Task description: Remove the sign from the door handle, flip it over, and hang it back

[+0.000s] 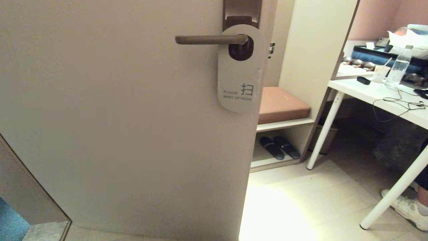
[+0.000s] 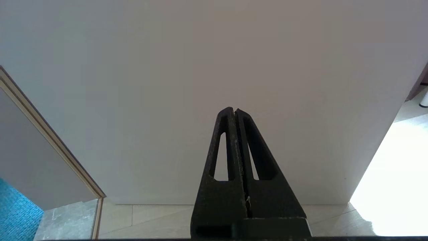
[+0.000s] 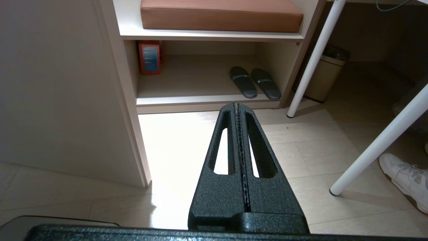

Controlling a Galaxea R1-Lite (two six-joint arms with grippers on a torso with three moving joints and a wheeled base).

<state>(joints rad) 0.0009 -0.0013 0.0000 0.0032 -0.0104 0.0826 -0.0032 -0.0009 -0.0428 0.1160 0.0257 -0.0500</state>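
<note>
In the head view the sign (image 1: 240, 77) hangs on the door handle (image 1: 210, 39) by its round hole, its off-white "PLEASE MAKE UP ROOM" face outward. The handle is a dark-brown lever on a brown backplate (image 1: 242, 11) near the door's right edge. Neither arm shows in the head view. My left gripper (image 2: 233, 109) is shut and empty, low down and facing the plain door panel. My right gripper (image 3: 236, 103) is shut and empty, low above the floor, pointing toward the shelf unit. The sign and handle show in neither wrist view.
The door's free edge (image 1: 254, 160) is right of centre. Beyond it stands a shelf unit with a brown cushion (image 1: 281, 104) and black slippers (image 1: 280, 147). A white table (image 1: 378, 92) with a bottle stands at right, a person's shoe (image 1: 406, 207) beside its leg.
</note>
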